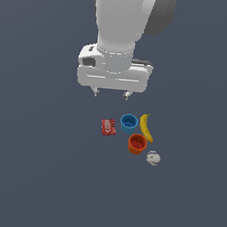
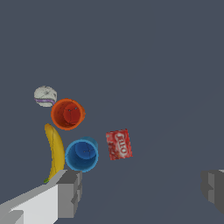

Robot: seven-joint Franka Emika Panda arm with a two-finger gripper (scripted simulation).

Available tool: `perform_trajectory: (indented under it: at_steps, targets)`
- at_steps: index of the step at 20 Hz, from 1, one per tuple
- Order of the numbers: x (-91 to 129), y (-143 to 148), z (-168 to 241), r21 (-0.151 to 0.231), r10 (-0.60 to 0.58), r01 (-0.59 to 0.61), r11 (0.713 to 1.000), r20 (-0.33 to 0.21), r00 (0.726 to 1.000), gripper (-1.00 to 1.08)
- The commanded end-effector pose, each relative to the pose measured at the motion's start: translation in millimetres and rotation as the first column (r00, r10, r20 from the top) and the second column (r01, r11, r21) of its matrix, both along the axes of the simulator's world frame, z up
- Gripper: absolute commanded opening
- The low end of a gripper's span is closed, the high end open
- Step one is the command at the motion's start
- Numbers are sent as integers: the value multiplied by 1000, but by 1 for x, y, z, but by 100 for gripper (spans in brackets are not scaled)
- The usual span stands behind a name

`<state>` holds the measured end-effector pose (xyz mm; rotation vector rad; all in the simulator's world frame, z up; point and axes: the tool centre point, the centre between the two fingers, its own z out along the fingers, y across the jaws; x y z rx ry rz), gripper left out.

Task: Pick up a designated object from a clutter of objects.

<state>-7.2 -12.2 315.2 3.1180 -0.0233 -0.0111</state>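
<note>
While gripper (image 1: 111,93) gapes, round blue cup (image 1: 129,122) sits upright.

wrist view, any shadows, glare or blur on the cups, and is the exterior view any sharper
Wrist view: flat even light, no cast shadows or glare; blue cup and orange-red cup are crisp, the red packet's lettering soft. Exterior view: equally shadowless, but the clutter is small and coarser; the open tool looks slightly pixelated.
</note>
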Motion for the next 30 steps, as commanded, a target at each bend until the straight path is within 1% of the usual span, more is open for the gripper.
perform_trajectory:
  at_steps: [1,11,16,22,26,30]
  targets:
    - [0,0,0,0,0,0,1000,0,1000,28]
    - [-2,0,-4,-8,8,-8,1000,-11,1000,28]
    - [-2,-1,-8,-27,-4,3,1000,-7,1000,28]
    - [1,-3,-19,-74,-32,33,997,8,999,28]
    - [3,-4,-29,-118,-57,60,991,28,998,28]
    - [5,-3,-42,-168,-82,90,982,58,995,28]
